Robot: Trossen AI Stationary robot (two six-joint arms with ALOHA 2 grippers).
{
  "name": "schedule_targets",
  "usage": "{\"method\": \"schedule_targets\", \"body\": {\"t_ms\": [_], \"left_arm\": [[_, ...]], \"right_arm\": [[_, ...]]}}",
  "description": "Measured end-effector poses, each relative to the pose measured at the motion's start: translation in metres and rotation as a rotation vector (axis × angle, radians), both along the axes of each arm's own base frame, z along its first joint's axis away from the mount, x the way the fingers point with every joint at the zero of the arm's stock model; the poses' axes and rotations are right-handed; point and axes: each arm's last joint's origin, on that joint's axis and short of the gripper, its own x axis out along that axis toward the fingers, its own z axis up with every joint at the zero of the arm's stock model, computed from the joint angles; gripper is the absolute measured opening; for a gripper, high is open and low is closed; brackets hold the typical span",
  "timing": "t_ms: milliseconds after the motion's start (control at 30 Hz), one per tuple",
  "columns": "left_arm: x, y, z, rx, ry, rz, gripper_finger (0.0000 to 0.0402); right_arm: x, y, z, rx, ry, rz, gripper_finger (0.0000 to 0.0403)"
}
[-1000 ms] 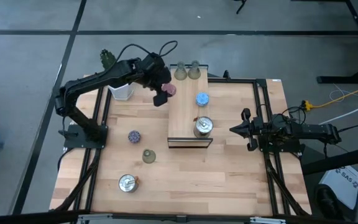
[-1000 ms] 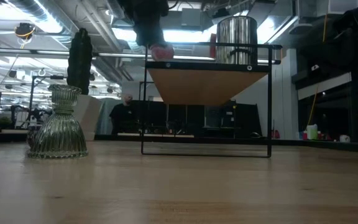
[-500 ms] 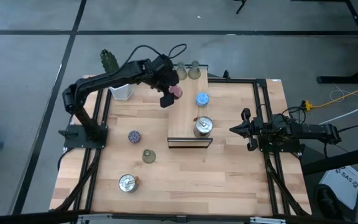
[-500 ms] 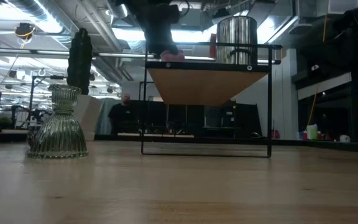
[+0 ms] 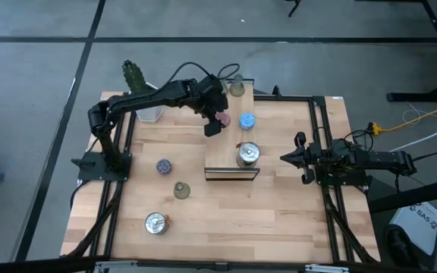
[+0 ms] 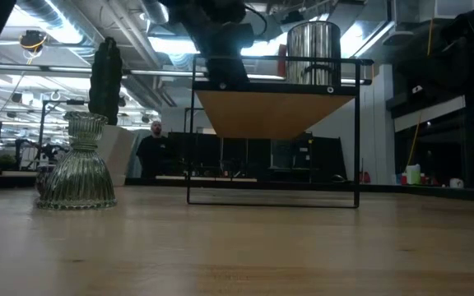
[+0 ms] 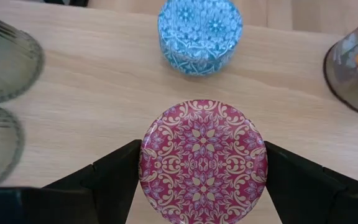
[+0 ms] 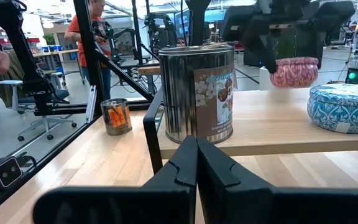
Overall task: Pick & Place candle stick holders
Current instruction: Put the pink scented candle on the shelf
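Note:
My left gripper (image 5: 219,122) is shut on a pink patterned round holder (image 7: 202,162) low over the far part of the raised wooden shelf board (image 5: 222,148), beside the blue holder (image 5: 246,120). A silver holder (image 5: 247,154) stands near the board's near end, and an olive-green one (image 5: 237,88) stands at its far end. On the table lie a purple holder (image 5: 163,166), a green one (image 5: 181,189) and a silver one (image 5: 155,223). My right gripper (image 5: 298,158) rests shut at the table's right. My left gripper pinches the pink holder's round side wall (image 7: 146,163) between its two fingers, one on each opposite side. The fingers (image 7: 114,174) slant down from the table's far left. The holder sits level, lid up. I cannot tell whether its base touches the board.
A cactus (image 5: 133,73) in a white pot (image 5: 149,114) stands at the far left corner. The shelf's black wire frame (image 6: 356,131) rises above the table. Bare wood lies at the table's near right. People stand in the room behind (image 6: 148,148).
My left gripper has carried the pink holder toward the table's right edge and down, from beside the shelf's left edge to over the board close to the blue holder. The holder stays level in the hold.

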Motion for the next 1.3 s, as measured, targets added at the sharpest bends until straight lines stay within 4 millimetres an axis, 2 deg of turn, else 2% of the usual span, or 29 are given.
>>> {"method": "schedule_targets", "body": {"t_ms": [333,833,1300], "left_arm": [[0.014,0.004,-0.017,-0.004,0.001,-0.003,0.0302],[0.015,0.004,-0.018,-0.004,0.0,-0.006,0.0303],[0.015,0.004,-0.018,0.0,0.004,-0.003,0.0338]], "right_arm": [[0.0,0.0,0.0,0.0,0.0,0.0,0.0005],[0.0,0.0,0.0,0.0,0.0,0.001,0.0005],[0.0,0.0,0.0,0.0,0.0,0.001,0.0005]]}}
